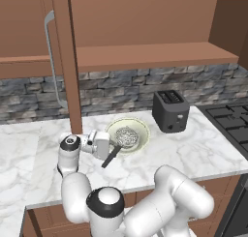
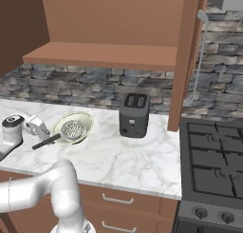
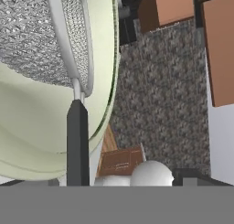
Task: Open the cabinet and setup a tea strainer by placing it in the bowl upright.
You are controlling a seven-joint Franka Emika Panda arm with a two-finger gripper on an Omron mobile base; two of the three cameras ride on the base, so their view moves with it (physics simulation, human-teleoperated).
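Note:
The cabinet stands open: one door (image 1: 65, 52) swings out edge-on at the left, the other door (image 2: 187, 56) at the right, with a bare shelf (image 1: 145, 54) between them. On the marble counter sits the pale bowl (image 1: 139, 125) (image 2: 86, 119) (image 3: 41, 141). The tea strainer (image 1: 127, 136) (image 2: 72, 128) (image 3: 32, 35) rests in it, mesh basket upright, and its dark handle sticks out over the rim toward the arm. My gripper (image 1: 115, 146) (image 2: 45, 134) (image 3: 98, 179) hovers low at that handle, open, its tips wide apart on either side.
A black toaster (image 1: 170, 110) (image 2: 134, 114) stands just right of the bowl. Beyond it is the stove (image 1: 232, 122) (image 2: 211, 165). A stone backsplash runs along the back. Drawers (image 2: 114, 199) sit under the counter edge.

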